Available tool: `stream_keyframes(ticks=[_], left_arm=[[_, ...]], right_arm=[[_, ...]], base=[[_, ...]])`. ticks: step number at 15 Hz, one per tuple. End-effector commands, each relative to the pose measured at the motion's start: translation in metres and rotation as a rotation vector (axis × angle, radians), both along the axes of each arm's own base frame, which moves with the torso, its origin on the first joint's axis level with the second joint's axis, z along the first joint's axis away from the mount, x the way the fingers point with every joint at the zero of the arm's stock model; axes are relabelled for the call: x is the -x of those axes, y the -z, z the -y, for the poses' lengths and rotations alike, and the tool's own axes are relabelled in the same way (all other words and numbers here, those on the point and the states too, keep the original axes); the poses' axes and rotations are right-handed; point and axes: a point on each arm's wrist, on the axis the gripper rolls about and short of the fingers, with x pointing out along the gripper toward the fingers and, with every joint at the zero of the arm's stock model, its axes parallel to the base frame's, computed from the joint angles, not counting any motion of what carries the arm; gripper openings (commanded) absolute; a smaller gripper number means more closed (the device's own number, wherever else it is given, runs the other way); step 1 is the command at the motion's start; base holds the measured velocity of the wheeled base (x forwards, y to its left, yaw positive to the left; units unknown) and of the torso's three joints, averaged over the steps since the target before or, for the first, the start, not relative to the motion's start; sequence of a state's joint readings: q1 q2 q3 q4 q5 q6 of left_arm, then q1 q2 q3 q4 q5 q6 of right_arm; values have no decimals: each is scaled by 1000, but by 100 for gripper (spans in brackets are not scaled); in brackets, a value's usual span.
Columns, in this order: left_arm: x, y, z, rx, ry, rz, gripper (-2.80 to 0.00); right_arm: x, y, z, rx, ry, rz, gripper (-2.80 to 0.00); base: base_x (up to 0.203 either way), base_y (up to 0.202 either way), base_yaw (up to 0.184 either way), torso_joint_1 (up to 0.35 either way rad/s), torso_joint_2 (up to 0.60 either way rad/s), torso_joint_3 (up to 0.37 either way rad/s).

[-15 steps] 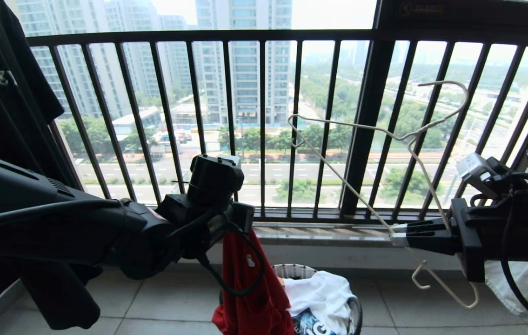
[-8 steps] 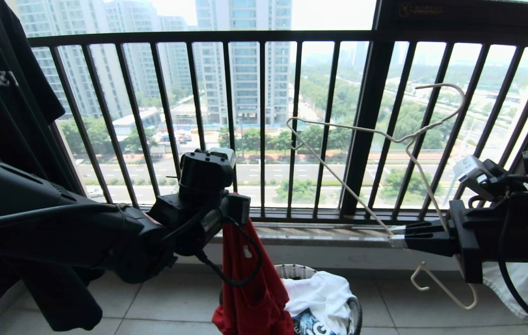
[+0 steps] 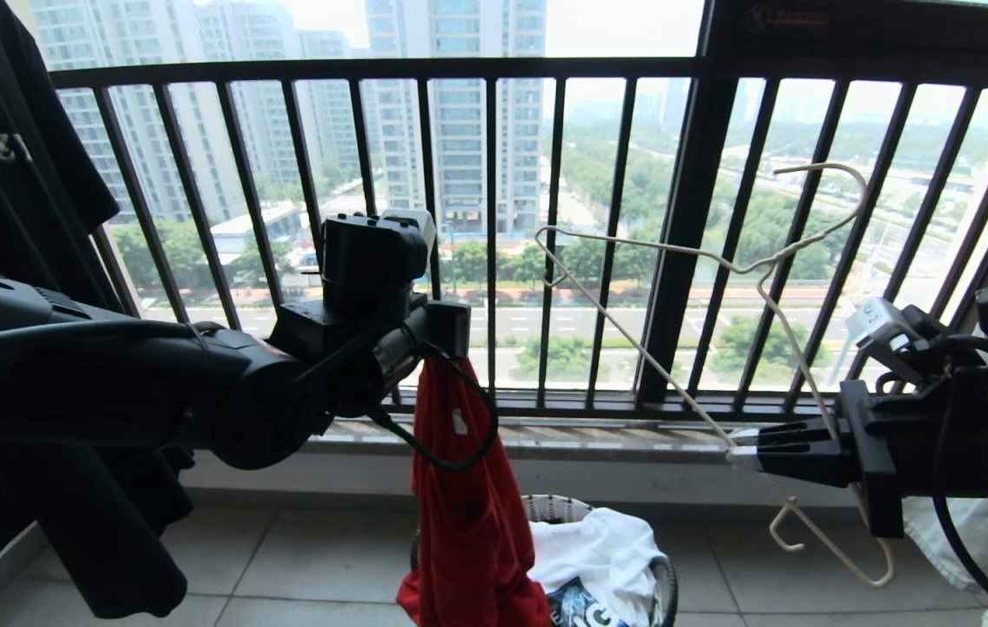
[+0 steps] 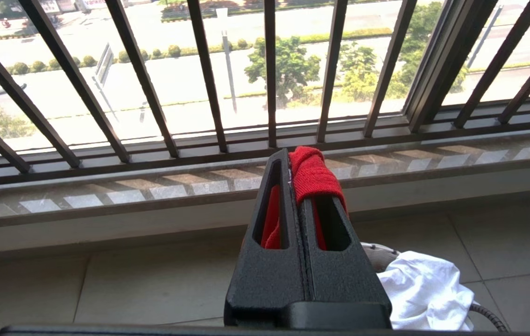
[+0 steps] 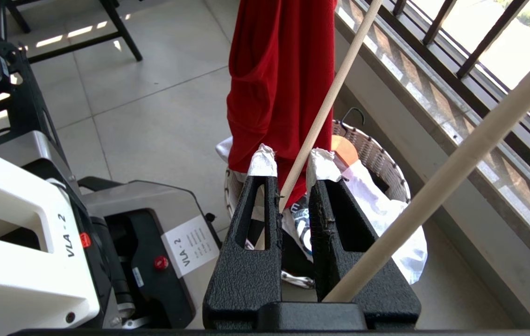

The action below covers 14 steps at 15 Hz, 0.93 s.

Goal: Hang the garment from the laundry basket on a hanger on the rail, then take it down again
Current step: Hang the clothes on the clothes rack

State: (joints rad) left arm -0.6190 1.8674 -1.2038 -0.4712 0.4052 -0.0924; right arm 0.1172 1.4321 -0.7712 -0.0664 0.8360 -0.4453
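Note:
The red garment hangs in a long bunch from my left gripper, which is shut on its top edge in front of the window bars. Its lower end is still down at the laundry basket. In the left wrist view a red fold lies over the closed tips of that gripper. My right gripper is shut on the thin white hanger and holds it tilted at the right. Its wire passes between the taped tips. The rail is out of view.
A white printed shirt fills the basket. A black T-shirt hangs at the far left. The dark window railing and stone sill close off the front. White cloth hangs at the right, and my base stands beside the basket.
My left arm has risen, drawing the red garment higher out of the basket. The right gripper and the hanger have barely moved.

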Motion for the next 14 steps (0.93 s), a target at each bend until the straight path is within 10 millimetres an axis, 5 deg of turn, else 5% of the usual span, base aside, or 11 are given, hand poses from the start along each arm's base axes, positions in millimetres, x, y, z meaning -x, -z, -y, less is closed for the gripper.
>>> stream_keyframes(ticks=[1,7,14], left_arm=[[-4,-7,-5,11,-21,12,-280],[-12,-23,-28,33,-86,53,-280],[-17,-25,-28,38,-93,62,-280]], right_arm=[[2,6,-4,13,-31,-4,-280],[11,30,-18,71,-128,-33,-280],[20,56,-52,155,-238,-116,-280]], base=[[0,0,0,0,0,0],[0,0,0,0,0,0],[0,0,0,0,0,0]])
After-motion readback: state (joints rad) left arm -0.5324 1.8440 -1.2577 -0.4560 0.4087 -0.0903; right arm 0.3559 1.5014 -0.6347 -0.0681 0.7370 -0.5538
